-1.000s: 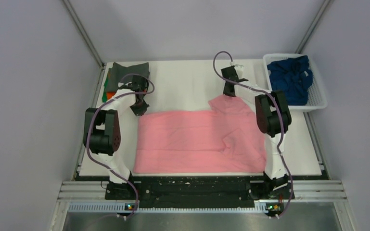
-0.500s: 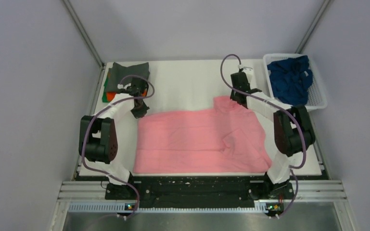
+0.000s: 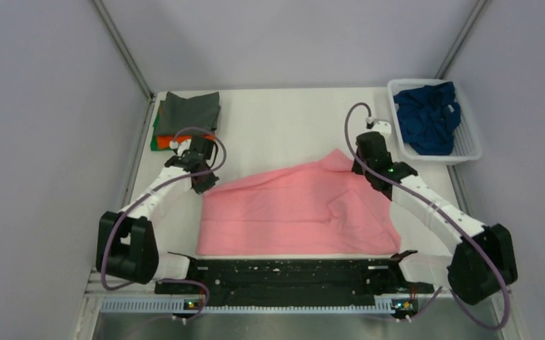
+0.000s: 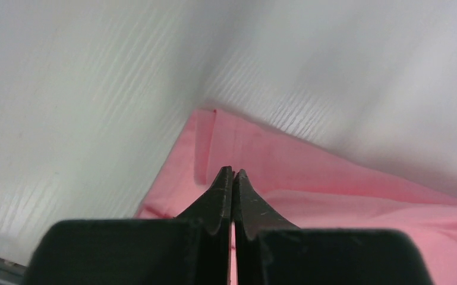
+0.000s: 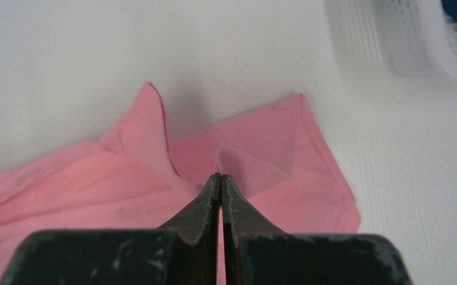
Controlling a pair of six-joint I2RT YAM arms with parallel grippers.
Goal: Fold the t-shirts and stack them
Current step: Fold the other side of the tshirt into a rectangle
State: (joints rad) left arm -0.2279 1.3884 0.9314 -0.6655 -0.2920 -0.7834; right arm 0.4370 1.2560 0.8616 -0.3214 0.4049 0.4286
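The pink t-shirt (image 3: 290,205) lies spread across the middle of the white table. My left gripper (image 3: 205,185) is shut on its far left corner; in the left wrist view the fingers (image 4: 233,173) pinch pink cloth (image 4: 333,178). My right gripper (image 3: 366,170) is shut on the far right edge, which rises in a peak; the right wrist view shows the gripper (image 5: 220,177) closed on a pink fold (image 5: 95,184). A folded dark grey t-shirt (image 3: 193,110) tops a stack at the far left, with orange and green (image 3: 157,142) edges beneath. The navy blue t-shirt (image 3: 429,117) is crumpled in the basket.
The white lattice basket (image 3: 470,138) stands at the far right corner and shows in the right wrist view (image 5: 392,41). Grey walls enclose the table on three sides. A black rail (image 3: 290,269) runs along the near edge between the arm bases.
Both grippers have pulled toward the near side with the shirt's far edge in them. The right gripper has also moved right. The far edge now slants and lifts off the table.
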